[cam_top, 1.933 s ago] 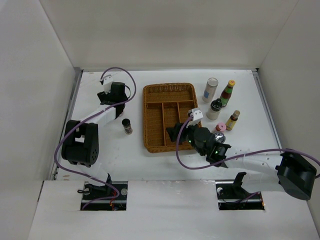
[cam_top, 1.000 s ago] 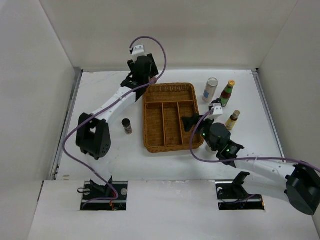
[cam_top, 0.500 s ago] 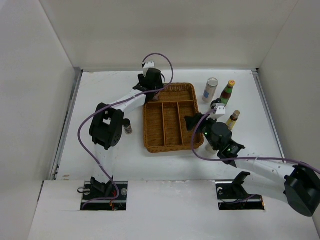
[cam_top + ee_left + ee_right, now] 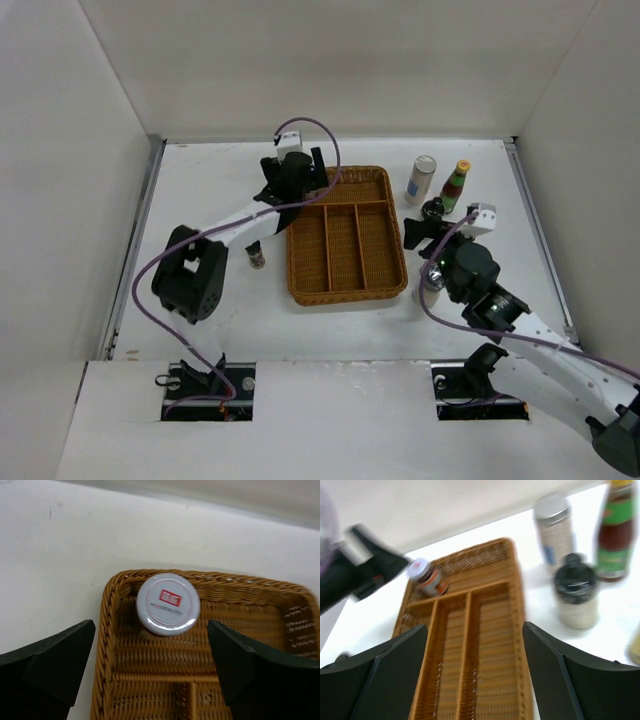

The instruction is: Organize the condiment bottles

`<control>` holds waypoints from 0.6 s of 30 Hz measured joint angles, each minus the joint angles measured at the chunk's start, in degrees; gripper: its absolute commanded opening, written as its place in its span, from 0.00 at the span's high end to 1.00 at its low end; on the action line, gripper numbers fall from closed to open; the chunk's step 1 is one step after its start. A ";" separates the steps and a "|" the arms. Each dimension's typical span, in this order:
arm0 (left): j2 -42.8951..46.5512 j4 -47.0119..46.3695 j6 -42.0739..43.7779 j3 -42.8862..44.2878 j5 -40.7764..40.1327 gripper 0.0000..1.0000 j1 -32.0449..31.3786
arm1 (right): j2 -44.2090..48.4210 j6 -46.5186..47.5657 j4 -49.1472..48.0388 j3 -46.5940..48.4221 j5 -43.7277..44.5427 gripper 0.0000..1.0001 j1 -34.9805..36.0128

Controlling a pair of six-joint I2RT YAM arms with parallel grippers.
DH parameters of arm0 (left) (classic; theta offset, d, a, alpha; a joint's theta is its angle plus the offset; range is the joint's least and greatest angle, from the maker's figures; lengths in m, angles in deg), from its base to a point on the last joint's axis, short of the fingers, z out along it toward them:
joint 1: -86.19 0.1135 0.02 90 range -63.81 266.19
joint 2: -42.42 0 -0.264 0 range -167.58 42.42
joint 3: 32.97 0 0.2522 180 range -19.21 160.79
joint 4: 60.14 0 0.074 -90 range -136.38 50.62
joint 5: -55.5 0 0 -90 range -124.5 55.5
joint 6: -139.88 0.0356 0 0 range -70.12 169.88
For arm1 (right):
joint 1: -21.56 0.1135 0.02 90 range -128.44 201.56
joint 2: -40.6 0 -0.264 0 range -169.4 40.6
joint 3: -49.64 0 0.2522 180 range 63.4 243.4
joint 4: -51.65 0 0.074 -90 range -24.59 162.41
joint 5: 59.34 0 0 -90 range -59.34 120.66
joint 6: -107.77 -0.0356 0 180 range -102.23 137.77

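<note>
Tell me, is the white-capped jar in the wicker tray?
In: the white-capped jar sits in the far compartment of the wicker tray.

**A robot test cell in a laboratory**

This place looks like a lab bench and not a home: a bare white table is closed in by plain white walls. Two black-and-white robot arms are bolted at its near edge, and loose purple cables run to them.

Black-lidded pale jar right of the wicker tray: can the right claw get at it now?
Probably yes. The right claw is open, and the black-lidded pale jar stands just ahead with nothing between; the grey-lidded white shaker and yellow-capped sauce bottle stand close behind it.
</note>
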 measured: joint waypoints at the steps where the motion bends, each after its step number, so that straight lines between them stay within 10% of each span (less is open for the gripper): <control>1: 2.75 -1.70 0.17 -2.01 -0.20 0.00 -0.50 | 1.31 -0.09 2.36 0.76 2.08 0.18 0.24; 10: 29.70 -20.31 0.26 -18.23 -2.10 0.00 -5.81 | 0.42 -6.82 31.19 5.40 15.82 0.02 5.14; 18: 36.09 -24.50 -1.62 -32.87 -2.69 0.01 -11.13 | -1.88 -12.15 42.53 5.75 15.47 0.00 6.69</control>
